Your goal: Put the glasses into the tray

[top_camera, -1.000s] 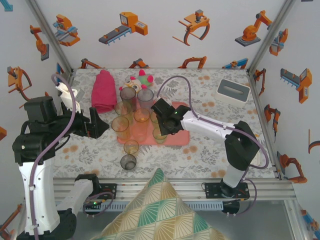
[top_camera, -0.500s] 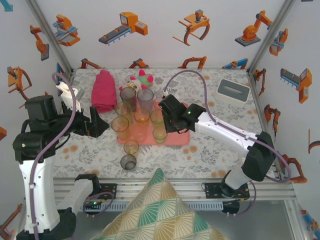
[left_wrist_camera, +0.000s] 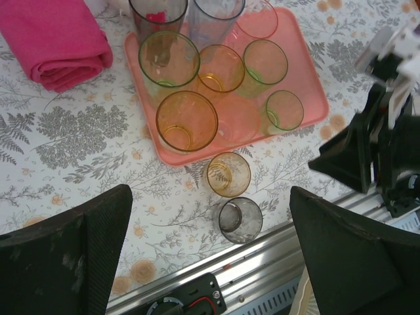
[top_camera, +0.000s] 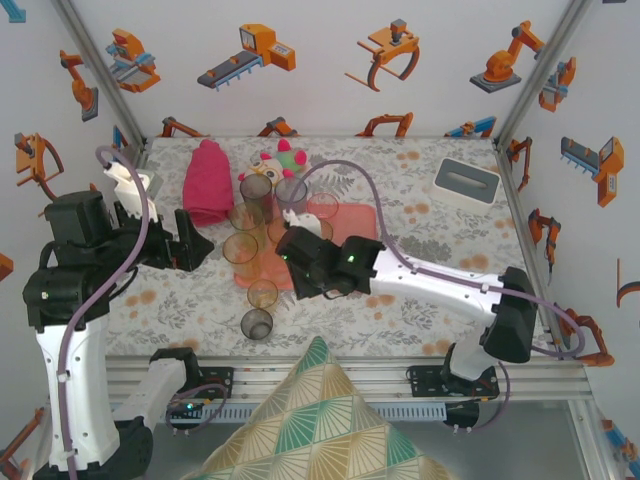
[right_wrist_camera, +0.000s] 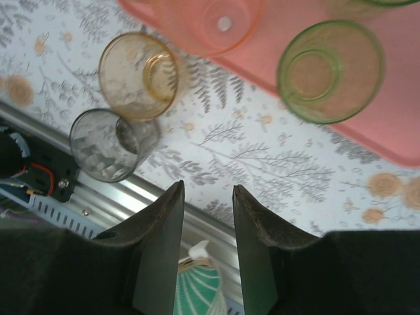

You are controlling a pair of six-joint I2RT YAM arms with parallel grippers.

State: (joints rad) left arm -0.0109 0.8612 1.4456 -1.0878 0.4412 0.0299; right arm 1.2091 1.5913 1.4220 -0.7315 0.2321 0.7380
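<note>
On the table with the grey leaf cloth (left_wrist_camera: 79, 131), the flat salmon-pink tray with a low rim (left_wrist_camera: 303, 75) sits in the middle. Most of the small see-through glasses (left_wrist_camera: 187, 120) stand in the tray, mouths up and close together. There are amber, orange, green, pink and grey ones. The tall ones stand at the far end.

Two glasses are not in the tray. The short amber glass (left_wrist_camera: 228, 174) stands on the cloth just beside the tray's near edge. The short grey glass (left_wrist_camera: 240, 220) stands just beside it, closer to the table's metal edge. Both are upright.

The right gripper (right_wrist_camera: 205, 197) hangs over the near edge of the tray, close to those two glasses. Its two black fingers have just a small gap between them, and nothing is in the gap. It touches no glass.

The left gripper (top_camera: 195, 243) hangs above the left side of the table, away from the tray. Its fingers are spread very wide and it holds nothing.

A rolled bright pink towel (left_wrist_camera: 56, 39) lies on the cloth to the left of the tray, near it but not touching.
</note>
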